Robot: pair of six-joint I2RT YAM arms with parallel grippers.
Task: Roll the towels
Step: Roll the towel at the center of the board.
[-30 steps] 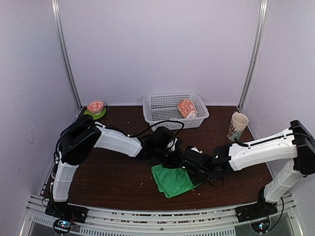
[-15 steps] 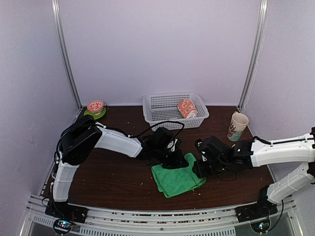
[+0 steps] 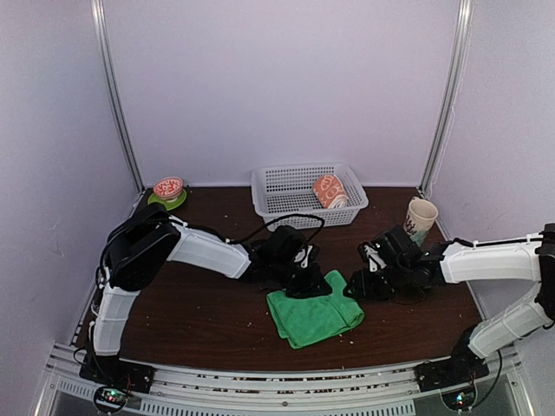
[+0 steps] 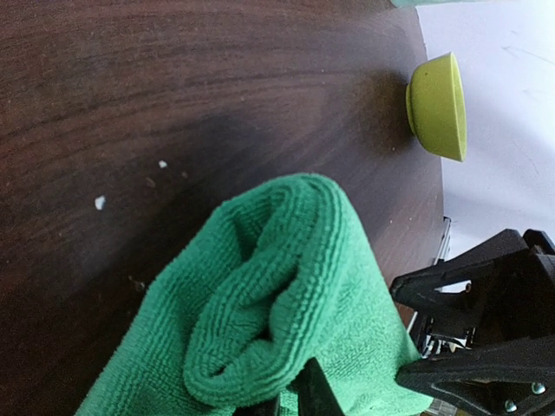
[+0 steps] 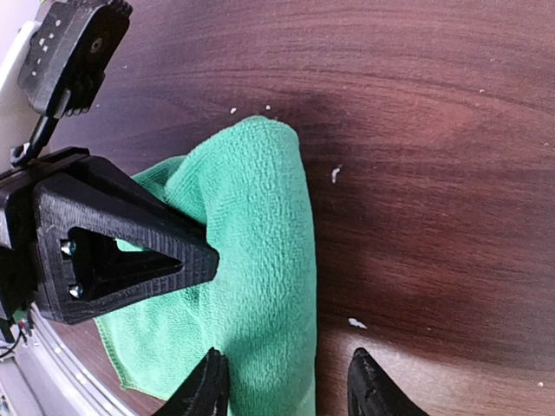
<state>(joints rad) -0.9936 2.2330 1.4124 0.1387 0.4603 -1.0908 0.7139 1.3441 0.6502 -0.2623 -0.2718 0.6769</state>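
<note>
The green towel [image 3: 312, 315] lies bunched on the dark table [image 3: 208, 316], with its right part folded over. My left gripper [image 3: 312, 283] is at the towel's far edge, shut on a thick rolled fold [image 4: 260, 321]. My right gripper [image 3: 355, 289] hangs open just right of the towel. Its two fingertips [image 5: 208, 388] stand wide apart over the towel's folded edge [image 5: 260, 260] without holding it. The peach-orange bunny towel [image 3: 329, 190] sits rolled up in the white basket [image 3: 286, 180].
A patterned cup [image 3: 420, 221] stands at the right, behind my right arm. A green bowl [image 3: 167, 199] with a red-and-white thing in it sits at the back left and another green bowl [image 4: 438, 106] shows in the left wrist view. White crumbs dot the table.
My right gripper has opened, let go of the green towel and drawn back to the right. The towel's right part now lies folded over. My left gripper has kept its hold.
</note>
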